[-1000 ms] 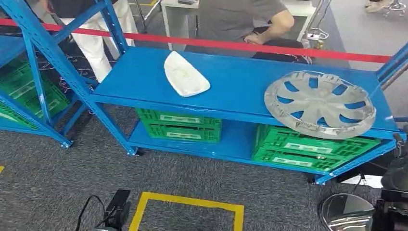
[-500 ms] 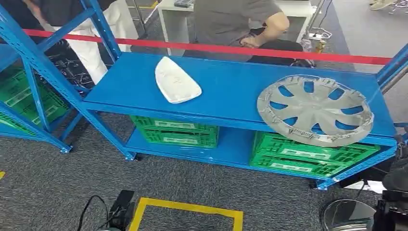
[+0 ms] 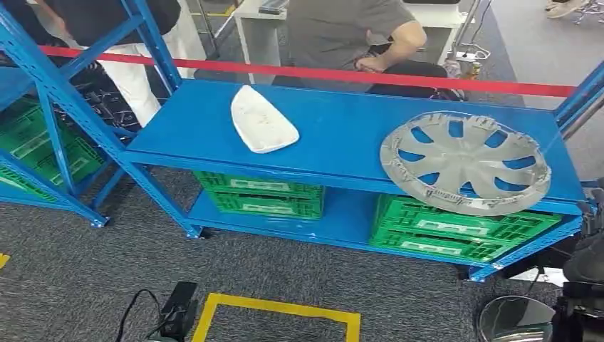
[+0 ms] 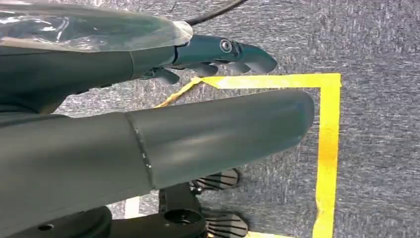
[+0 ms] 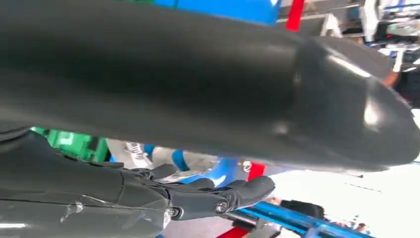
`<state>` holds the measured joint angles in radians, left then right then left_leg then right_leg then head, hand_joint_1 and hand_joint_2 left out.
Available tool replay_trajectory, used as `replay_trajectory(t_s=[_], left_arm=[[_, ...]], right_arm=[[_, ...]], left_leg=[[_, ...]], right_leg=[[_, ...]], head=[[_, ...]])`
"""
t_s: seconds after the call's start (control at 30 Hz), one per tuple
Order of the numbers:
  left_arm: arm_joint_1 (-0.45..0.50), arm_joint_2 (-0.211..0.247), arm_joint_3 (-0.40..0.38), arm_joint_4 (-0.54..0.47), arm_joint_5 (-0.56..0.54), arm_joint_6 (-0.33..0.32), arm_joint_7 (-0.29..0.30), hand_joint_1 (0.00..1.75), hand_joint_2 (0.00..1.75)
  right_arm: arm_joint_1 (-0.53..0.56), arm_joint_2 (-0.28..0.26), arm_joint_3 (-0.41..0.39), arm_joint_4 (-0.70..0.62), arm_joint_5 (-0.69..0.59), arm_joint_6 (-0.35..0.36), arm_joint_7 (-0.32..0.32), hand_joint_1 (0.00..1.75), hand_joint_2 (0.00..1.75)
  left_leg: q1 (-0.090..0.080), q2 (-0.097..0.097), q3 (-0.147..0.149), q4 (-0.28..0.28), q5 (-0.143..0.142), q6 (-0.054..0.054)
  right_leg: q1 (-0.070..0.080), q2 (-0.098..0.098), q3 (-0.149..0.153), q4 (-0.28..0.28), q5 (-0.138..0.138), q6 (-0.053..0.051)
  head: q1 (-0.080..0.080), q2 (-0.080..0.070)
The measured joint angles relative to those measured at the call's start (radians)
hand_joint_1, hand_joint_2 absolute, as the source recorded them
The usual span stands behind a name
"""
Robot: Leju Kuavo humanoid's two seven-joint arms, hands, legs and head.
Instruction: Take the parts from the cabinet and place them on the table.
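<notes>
Camera shifted; white part (image 3: 262, 128) lies pointing away.

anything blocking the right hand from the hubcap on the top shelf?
Nothing visible. The hubcap lies at the shelf's open front edge, overhanging slightly. Right hand holds nothing, with the hubcap just beyond its fingers.

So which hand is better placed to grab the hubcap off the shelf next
Probably the right. The hubcap lies on the right end of the blue shelf, and the right hand is raised with the hubcap beyond its fingers. The left hand hangs over the carpet.
</notes>
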<state>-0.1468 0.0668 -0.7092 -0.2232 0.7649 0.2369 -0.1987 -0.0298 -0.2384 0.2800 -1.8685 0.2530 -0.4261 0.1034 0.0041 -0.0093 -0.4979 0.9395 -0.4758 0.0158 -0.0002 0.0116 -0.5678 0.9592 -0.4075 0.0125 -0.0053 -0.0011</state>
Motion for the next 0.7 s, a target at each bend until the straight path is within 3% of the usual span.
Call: replay_trajectory(t_s=[0.17, 0.33, 0.53, 0.7], left_arm=[[0.0, 0.0, 0.0, 0.0, 0.0, 0.0, 0.001, 0.0, 0.0], [0.0, 0.0, 0.0, 0.0, -0.001, 0.0, 0.006, 0.0, 0.0], [0.0, 0.0, 0.0, 0.0, 0.0, -0.003, 0.011, 0.0, 0.0], [0.0, 0.0, 0.0, 0.0, 0.001, -0.004, 0.014, 0.0, 0.0]], right_arm=[[0.0, -0.002, 0.002, 0.0, 0.058, -0.005, 0.051, 0.0, 1.75], [0.0, -0.009, 0.005, 0.0, 0.18, 0.014, 0.151, 0.0, 1.75], [-0.001, -0.05, -0.007, -0.006, 0.384, 0.159, 0.337, 0.0, 1.75], [-0.003, -0.08, -0.023, -0.012, 0.408, 0.192, 0.367, 0.0, 1.75]], left_leg=[[-0.001, 0.0, 0.0, 0.001, 0.0, 0.0], [-0.001, 0.0, 0.0, 0.001, 0.0, 0.0], [-0.001, 0.0, 0.0, 0.001, 0.0, 0.0], [-0.001, 0.0, 0.0, 0.001, 0.0, 0.0]], right_leg=[[-0.002, 0.0, 0.001, -0.002, 0.002, 0.002], [-0.003, 0.0, 0.001, -0.003, 0.002, 0.003], [-0.003, 0.0, 0.001, -0.004, 0.002, 0.003], [-0.003, 0.0, 0.002, -0.005, 0.003, 0.004]], head=[[0.0, 0.0], [0.0, 0.0], [0.0, 0.0], [0.0, 0.0]])
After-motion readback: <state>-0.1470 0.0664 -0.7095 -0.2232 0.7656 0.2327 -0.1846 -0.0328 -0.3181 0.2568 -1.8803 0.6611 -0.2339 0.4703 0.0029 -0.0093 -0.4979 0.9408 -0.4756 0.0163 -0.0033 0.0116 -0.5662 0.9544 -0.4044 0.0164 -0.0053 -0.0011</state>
